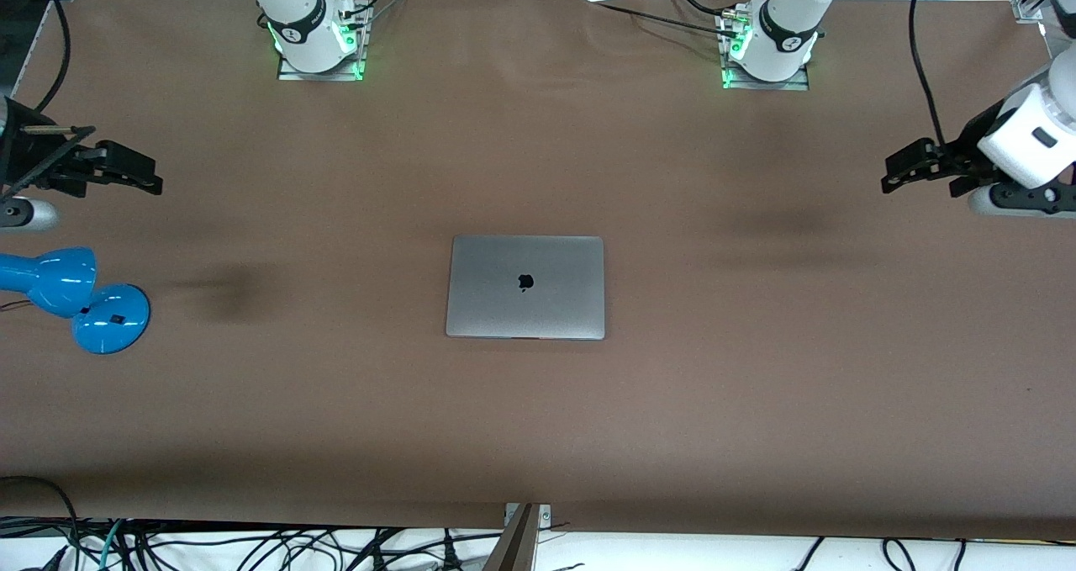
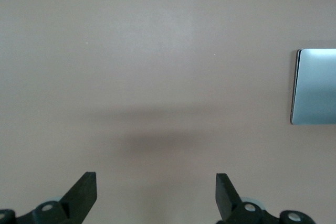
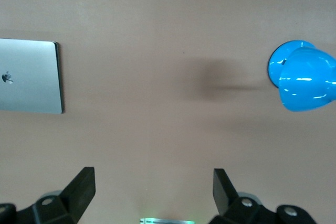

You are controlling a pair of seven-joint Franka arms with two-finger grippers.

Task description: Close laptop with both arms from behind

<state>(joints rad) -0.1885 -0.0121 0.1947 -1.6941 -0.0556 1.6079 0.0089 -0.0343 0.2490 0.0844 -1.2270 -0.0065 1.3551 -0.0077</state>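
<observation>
The silver-grey laptop [image 1: 525, 287] lies shut and flat in the middle of the brown table, its lid with the black apple logo facing up. Part of it shows in the left wrist view [image 2: 315, 86] and in the right wrist view [image 3: 30, 75]. My left gripper [image 1: 898, 171] hangs open and empty over the table's edge at the left arm's end, well away from the laptop. My right gripper [image 1: 143, 180] hangs open and empty over the right arm's end, also well away. In the wrist views each gripper [image 2: 156, 192] [image 3: 154, 188] has its fingers wide apart over bare table.
A blue desk lamp [image 1: 76, 295] lies on the table at the right arm's end, under and nearer the front camera than my right gripper; it shows in the right wrist view [image 3: 303, 76]. The two arm bases [image 1: 319, 41] [image 1: 769, 45] stand along the table's back edge.
</observation>
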